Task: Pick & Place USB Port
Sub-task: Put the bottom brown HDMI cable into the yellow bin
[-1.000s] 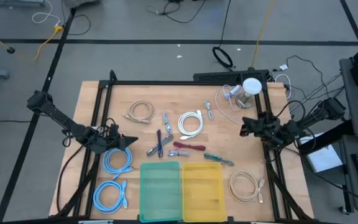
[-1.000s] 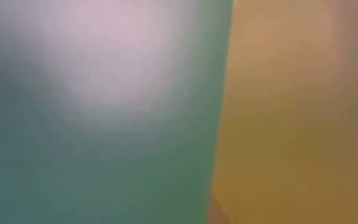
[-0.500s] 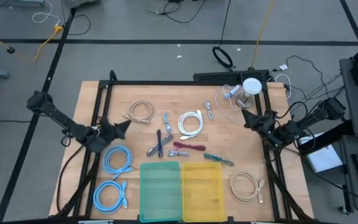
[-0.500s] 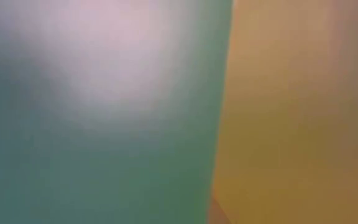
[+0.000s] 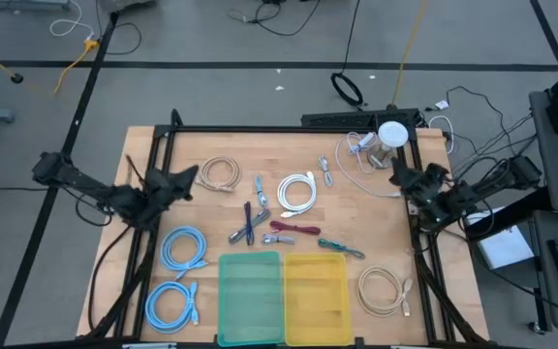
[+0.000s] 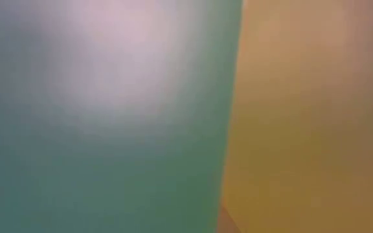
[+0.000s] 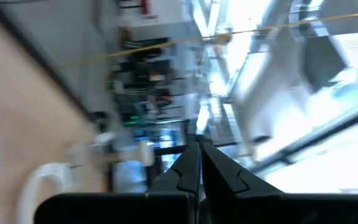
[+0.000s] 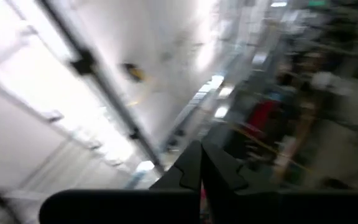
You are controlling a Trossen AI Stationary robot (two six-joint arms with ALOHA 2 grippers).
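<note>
Several short USB cables lie loose mid-table in the high view: a grey one [image 5: 260, 188], a purple-blue one [image 5: 248, 225], a red one [image 5: 294, 230] and a teal one [image 5: 342, 248]. My left gripper [image 5: 188, 176] hovers shut over the table's left part, beside a beige coil [image 5: 219, 174]. In its wrist view, my left gripper [image 7: 199, 148] has its fingertips together and faces the room. My right gripper [image 5: 398, 174] hovers shut near the table's right edge. My right gripper [image 8: 200, 148] holds nothing in its wrist view.
A green bin [image 5: 250, 299] and a yellow bin [image 5: 315, 296] sit at the near edge and fill the low view, green bin [image 6: 102, 129] beside yellow bin [image 6: 309, 116]. A white coil [image 5: 296, 191], two blue coils [image 5: 183, 248] and two beige coils [image 5: 384, 291] lie around. A white round object [image 5: 392, 134] stands at the far right.
Both grippers have risen and swung toward the table's far edge, staying shut. The left one has drawn away from the blue coil toward the beige coil, and its arm has pulled back to the left. The right one has shifted slightly right. No cable has moved.
</note>
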